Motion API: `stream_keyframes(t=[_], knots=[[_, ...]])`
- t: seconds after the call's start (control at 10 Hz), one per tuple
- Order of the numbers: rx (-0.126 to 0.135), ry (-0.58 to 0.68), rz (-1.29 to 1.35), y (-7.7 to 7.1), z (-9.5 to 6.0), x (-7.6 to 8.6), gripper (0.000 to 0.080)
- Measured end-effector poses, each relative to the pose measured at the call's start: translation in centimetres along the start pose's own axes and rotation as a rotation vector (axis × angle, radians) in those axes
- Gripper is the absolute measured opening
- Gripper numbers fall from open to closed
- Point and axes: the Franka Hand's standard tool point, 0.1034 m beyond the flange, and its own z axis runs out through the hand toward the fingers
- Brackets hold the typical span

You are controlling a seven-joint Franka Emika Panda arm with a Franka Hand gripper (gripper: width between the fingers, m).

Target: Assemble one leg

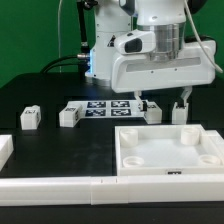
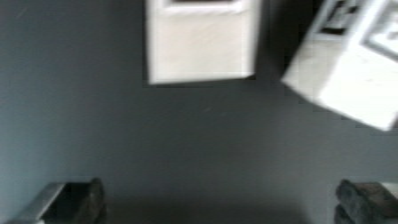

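Note:
Several small white legs stand on the black table. Two are at the exterior view's left, one (image 1: pixel 30 117) and another (image 1: pixel 69 115). Two more, one (image 1: pixel 153 113) and another (image 1: pixel 177 112), sit just behind the large white panel (image 1: pixel 132 150). My gripper (image 1: pixel 164 102) hangs over these two, open and empty, with its fingertips (image 1: pixel 185 99) close above the table. In the wrist view two white legs, one (image 2: pixel 199 40) and a tilted one with a tag (image 2: pixel 347 62), lie ahead of the open gripper (image 2: pixel 217 205). Only dark table shows between the dark fingers (image 2: pixel 71 200).
The marker board (image 1: pixel 105 107) lies flat behind the legs. A long white rail (image 1: pixel 60 186) runs along the front edge. A white piece (image 1: pixel 5 150) sits at the exterior view's far left. Green backdrop stands behind.

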Motion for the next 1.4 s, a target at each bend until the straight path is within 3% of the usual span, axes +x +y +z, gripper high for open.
stream_keyframes(t=[0.3, 0.8, 0.9, 1.0, 1.4], knots=[[0.024, -0.013, 0.295, -2.4, 0.2, -0.7, 0.0649], [0.030, -0.048, 0.297, -2.6, 0.1, -0.5, 0.0649], [0.026, -0.093, 0.270, -2.4, 0.3, -1.0, 0.0649], [0.031, -0.214, 0.257, -2.0, 0.2, -1.6, 0.0649], [0.057, -0.601, 0.249, -2.6, -0.3, -2.9, 0.0649]])
